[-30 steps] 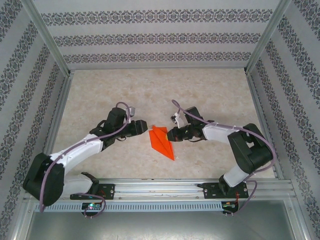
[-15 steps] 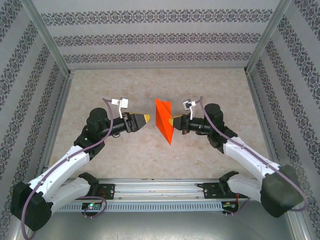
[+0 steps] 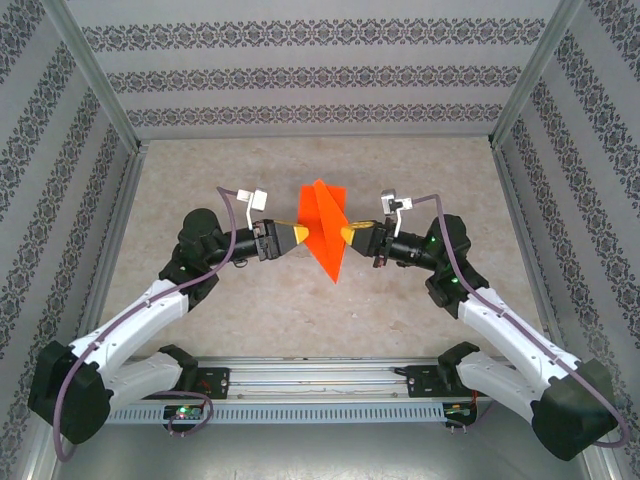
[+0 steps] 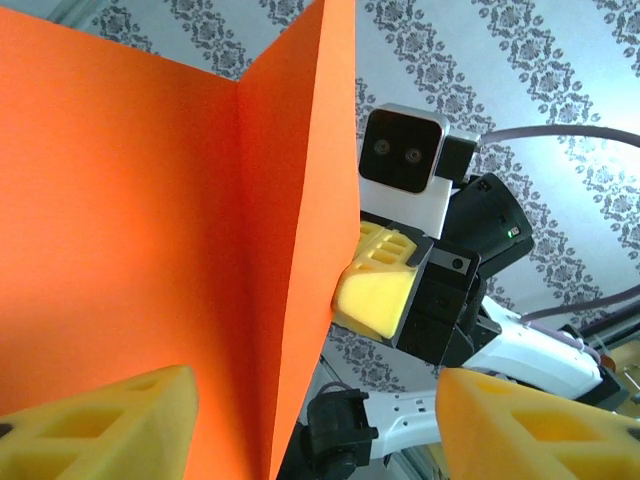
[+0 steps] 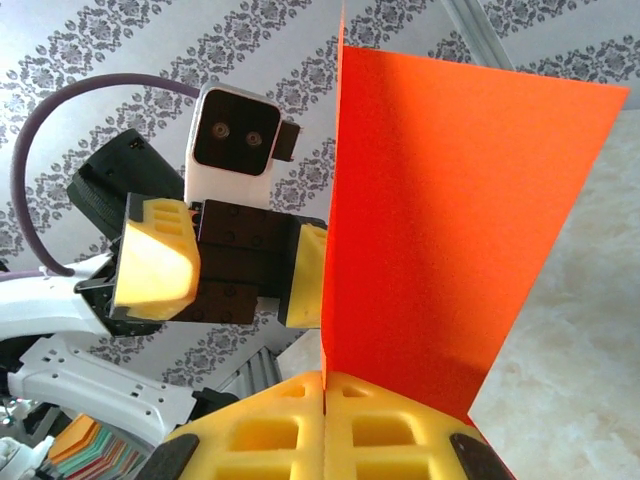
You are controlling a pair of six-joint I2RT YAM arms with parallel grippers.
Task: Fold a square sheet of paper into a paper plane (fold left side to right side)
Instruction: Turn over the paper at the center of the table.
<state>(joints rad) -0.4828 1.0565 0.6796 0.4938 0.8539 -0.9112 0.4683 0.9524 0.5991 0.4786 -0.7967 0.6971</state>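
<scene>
The orange-red sheet of paper, folded into a pointed paper plane point(image 3: 323, 232), hangs in the air above the middle of the table with its tip pointing down. My right gripper point(image 3: 347, 235) is shut on its right side. In the right wrist view the paper point(image 5: 440, 200) rises from the seam of my shut yellow fingers point(image 5: 400, 440). My left gripper point(image 3: 297, 236) stands open right at the paper's left side. In the left wrist view the creased paper point(image 4: 150, 220) reaches between my spread fingers point(image 4: 110, 420), close to the left one.
The beige table top point(image 3: 300, 320) lies below both raised arms. Patterned walls and metal frame posts point(image 3: 95, 75) close in the left, right and back. A rail point(image 3: 320, 378) with the arm bases runs along the near edge.
The paper plane lay on the table a second ago and is now lifted in my right gripper. My left gripper has moved right, up to the paper, and its jaws have widened slightly.
</scene>
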